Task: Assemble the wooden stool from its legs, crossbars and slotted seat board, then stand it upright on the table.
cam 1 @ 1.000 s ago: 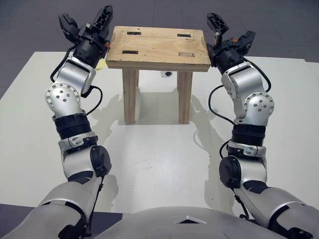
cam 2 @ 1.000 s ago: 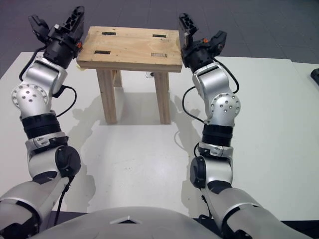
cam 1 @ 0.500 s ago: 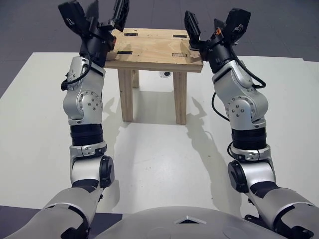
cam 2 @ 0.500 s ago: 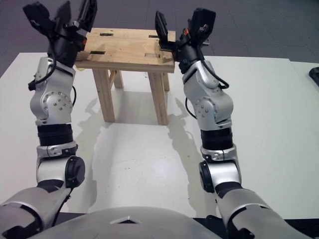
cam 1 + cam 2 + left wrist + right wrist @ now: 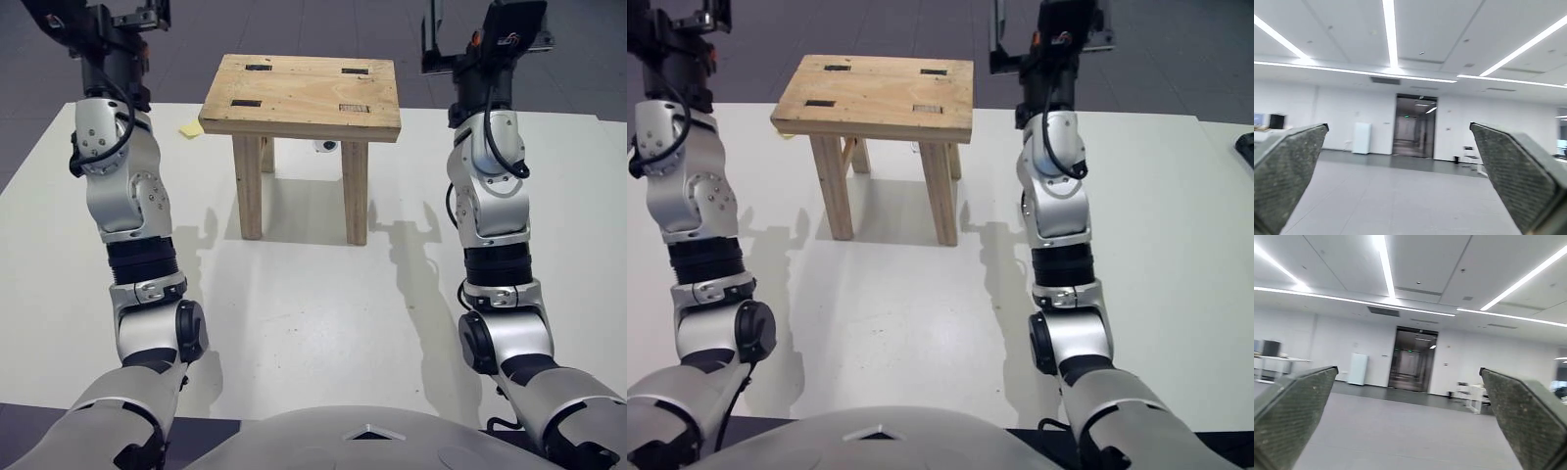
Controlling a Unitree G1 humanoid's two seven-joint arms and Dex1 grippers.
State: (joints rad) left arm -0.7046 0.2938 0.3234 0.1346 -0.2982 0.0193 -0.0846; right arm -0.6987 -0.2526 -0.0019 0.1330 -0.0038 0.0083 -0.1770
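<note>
The table (image 5: 294, 323) is a broad, flat white slab with a smooth matt top. On it, toward 12 o'clock from its middle, the wooden stool (image 5: 299, 125) stands upright and assembled. Its seat board (image 5: 304, 83) is a pale rectangular sheet of grainy plywood with four small dark rectangular slots (image 5: 248, 103) near the corners. It rests on square-section legs (image 5: 252, 186) of light, plain timber whose feet sit on the table.

Both arms are raised high, on either side of the stool and well apart from it. The left gripper (image 5: 1399, 126) is released, its two fingers (image 5: 1288, 171) spread wide. The fingers are wedge-shaped, dark grey and covered in a fine cross-hatched texture. Seen from the head, the stool lies at about 4 o'clock from it. The right gripper (image 5: 1408, 368) is likewise released, its rough-patterned fingers (image 5: 1513, 411) far apart and holding nothing, with the stool at about 8 o'clock.

A small yellow paper note (image 5: 191, 128) lies flat on the table at 9 o'clock from the seat's near corner. A little rounded white object (image 5: 327, 146) sits on the table behind the legs, beneath the seat
</note>
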